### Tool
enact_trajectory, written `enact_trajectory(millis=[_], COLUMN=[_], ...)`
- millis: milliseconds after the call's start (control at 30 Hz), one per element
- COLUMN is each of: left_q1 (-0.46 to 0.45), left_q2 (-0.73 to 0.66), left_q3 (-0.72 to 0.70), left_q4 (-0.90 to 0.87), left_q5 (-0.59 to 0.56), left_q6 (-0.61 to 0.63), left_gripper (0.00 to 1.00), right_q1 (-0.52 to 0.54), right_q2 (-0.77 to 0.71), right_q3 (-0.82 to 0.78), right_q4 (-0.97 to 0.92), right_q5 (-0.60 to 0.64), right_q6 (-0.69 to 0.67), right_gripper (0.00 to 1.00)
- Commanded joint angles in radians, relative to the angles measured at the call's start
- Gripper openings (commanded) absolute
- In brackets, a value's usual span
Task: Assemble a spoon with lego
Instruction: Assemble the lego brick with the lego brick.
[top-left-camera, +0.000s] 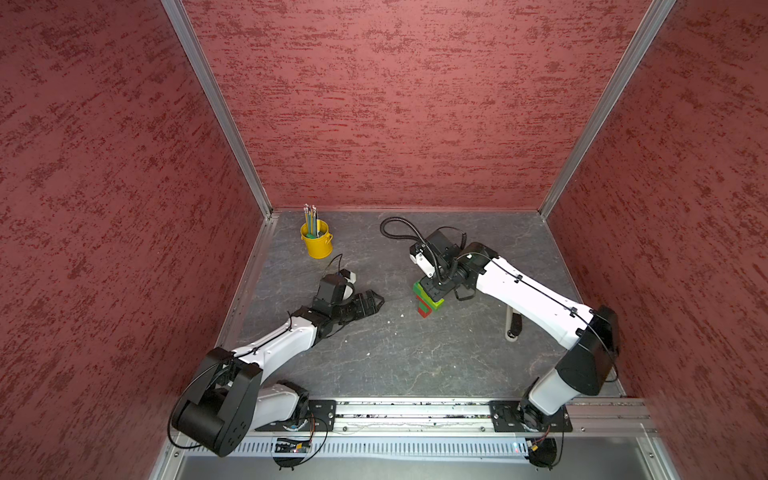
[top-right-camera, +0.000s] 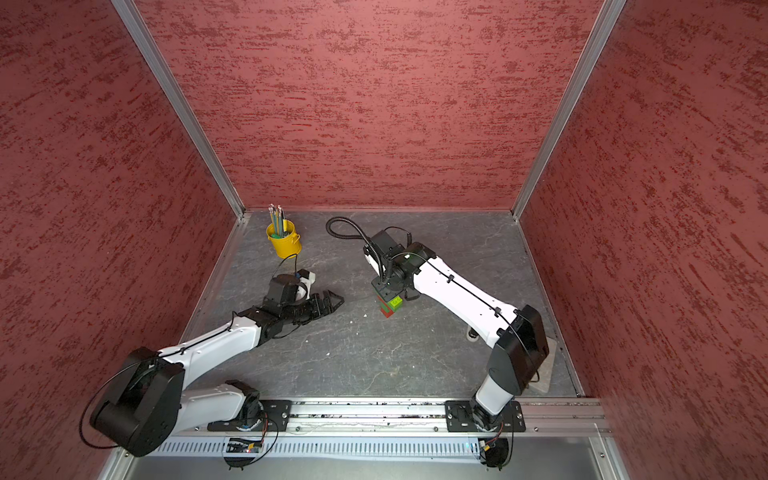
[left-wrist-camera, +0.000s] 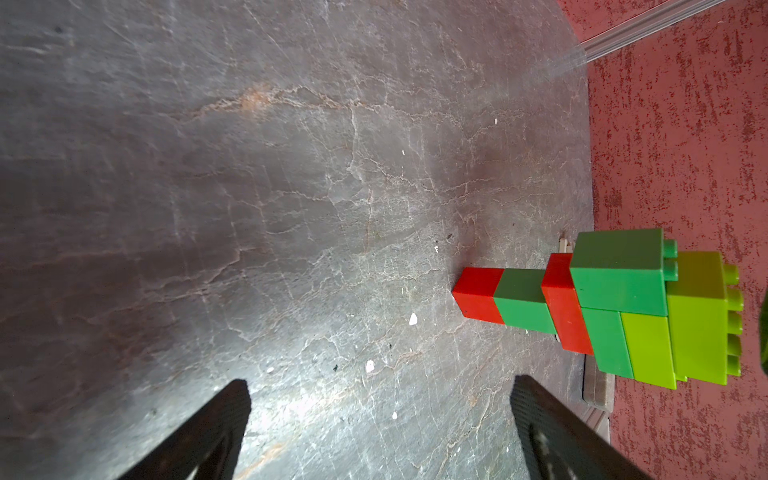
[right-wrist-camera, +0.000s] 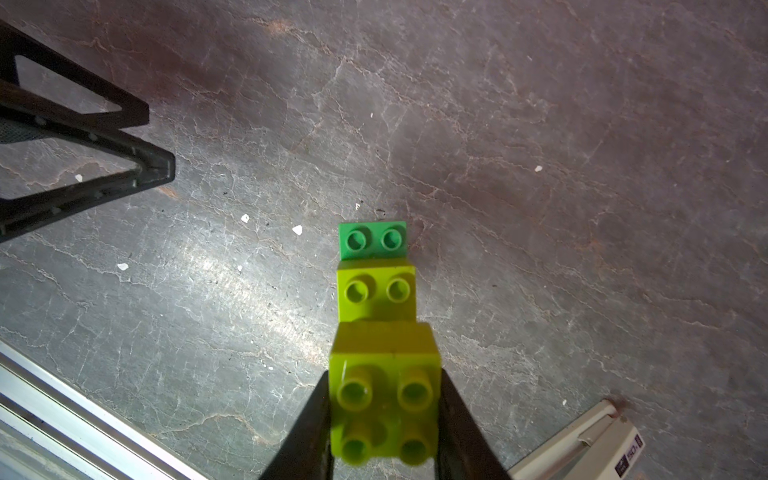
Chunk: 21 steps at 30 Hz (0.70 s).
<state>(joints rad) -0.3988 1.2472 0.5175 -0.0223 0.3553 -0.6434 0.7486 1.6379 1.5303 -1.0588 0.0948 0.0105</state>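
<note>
One spoon (left-wrist-camera: 602, 307) stands upright on the surface (top-left-camera: 415, 365), long axis vertical, red handle end down, lime head up, grasped by the right pincer (right-wrist-camera: 384, 415); left pincer (top-left-camera: 374, 302) lies released nearby.

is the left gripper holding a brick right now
No, the left gripper is open with nothing between its jaws, and the spoon stands apart from it.

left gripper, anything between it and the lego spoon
Nothing visible does: only bare table lies between the open left gripper and the spoon, which the right gripper holds by its lime top.
</note>
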Motion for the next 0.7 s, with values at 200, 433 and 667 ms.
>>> enact_trajectory(millis=[200, 433, 667], left_q1=[-0.005, -0.005, -0.005], left_q2=[0.008, 0.011, 0.009], left_q3=[0.020, 0.021, 0.020], left_q4=[0.003, -0.002, -0.001], left_q5=[-0.021, -0.023, -0.029], left_q6=[0.002, 0.005, 0.005], left_gripper=[1.00, 1.00, 1.00], right_q1=[-0.007, -0.007, -0.008], right_q2=[0.026, 0.035, 0.037], right_q3=[-0.005, -0.001, 0.013], right_q4=[0.008, -0.008, -0.033], right_q5=[-0.004, 0.009, 0.005], right_q6=[-0.006, -0.010, -0.014], right_gripper=[0.28, 0.29, 0.29])
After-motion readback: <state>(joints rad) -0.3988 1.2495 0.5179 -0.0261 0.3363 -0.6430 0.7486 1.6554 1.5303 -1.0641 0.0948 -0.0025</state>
